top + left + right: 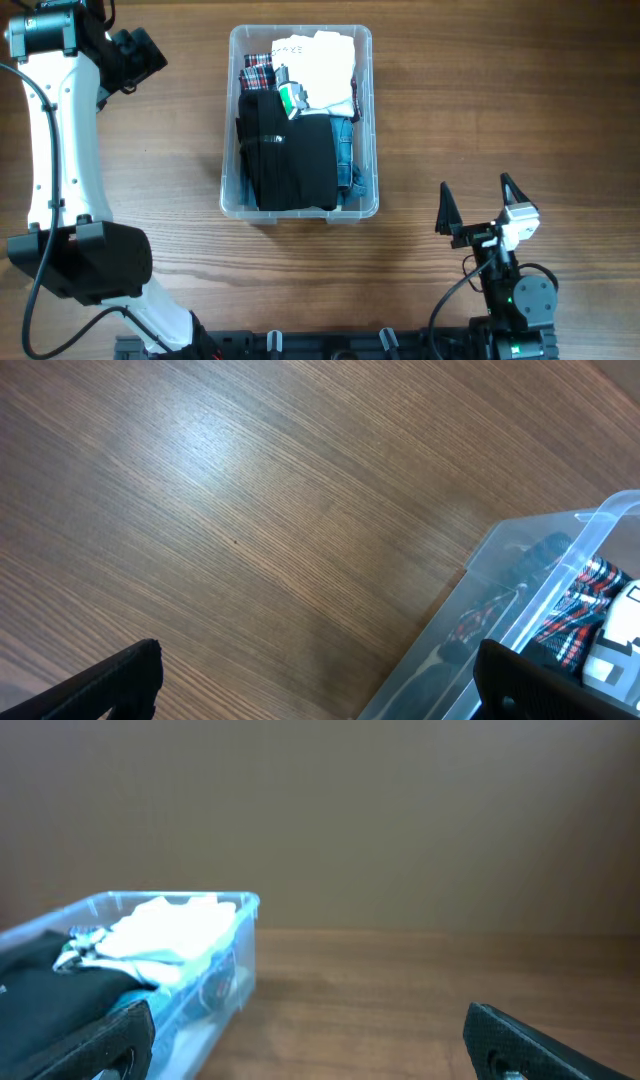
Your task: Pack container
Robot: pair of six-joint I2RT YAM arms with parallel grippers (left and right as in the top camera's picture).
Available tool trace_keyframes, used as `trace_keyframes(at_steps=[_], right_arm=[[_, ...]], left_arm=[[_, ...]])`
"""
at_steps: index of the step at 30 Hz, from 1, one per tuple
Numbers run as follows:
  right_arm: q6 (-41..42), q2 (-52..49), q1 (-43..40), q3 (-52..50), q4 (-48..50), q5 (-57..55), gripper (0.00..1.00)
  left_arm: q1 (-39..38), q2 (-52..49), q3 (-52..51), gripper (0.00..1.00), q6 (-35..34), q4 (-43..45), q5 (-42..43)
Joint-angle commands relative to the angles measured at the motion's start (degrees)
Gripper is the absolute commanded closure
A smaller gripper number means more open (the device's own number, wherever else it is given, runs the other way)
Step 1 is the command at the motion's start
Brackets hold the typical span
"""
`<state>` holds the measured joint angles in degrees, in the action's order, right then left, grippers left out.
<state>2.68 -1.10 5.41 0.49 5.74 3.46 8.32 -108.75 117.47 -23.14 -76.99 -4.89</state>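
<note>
The clear plastic container (365, 120) stands at the table's middle back, filled with folded clothes: a black garment (290, 160), a white one (320, 65), a plaid one (258, 68) and denim (347, 160). My left gripper (140, 50) is open and empty, up at the far left, apart from the container; its wrist view shows the container's corner (560, 570) to the right of its fingers (315, 680). My right gripper (478, 205) is open and empty at the front right. Its wrist view (310, 1040) shows the container (235, 935) at the left.
The wooden table (500, 100) spreads around the container. The left arm's white links (60, 150) run down the left side. The right arm's base (515, 300) sits at the front edge.
</note>
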Motion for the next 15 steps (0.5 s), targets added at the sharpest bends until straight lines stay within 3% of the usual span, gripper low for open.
trace_keyframes(at_steps=[1,5,15], right_arm=[[-2.86,0.92,-0.31,-0.2,-1.03,0.85,0.0],[-2.99,0.92,-0.31,-0.2,-5.57,0.79,0.0],[-2.64,0.7,-0.28,-0.2,-5.57,0.87,0.0]], left_arm=[[0.22,0.2,-0.35,0.0,0.22,0.02,-0.57],[0.22,0.2,-0.35,0.01,0.22,0.02,-0.57],[0.22,0.2,-0.35,0.0,0.22,0.02,-0.57]])
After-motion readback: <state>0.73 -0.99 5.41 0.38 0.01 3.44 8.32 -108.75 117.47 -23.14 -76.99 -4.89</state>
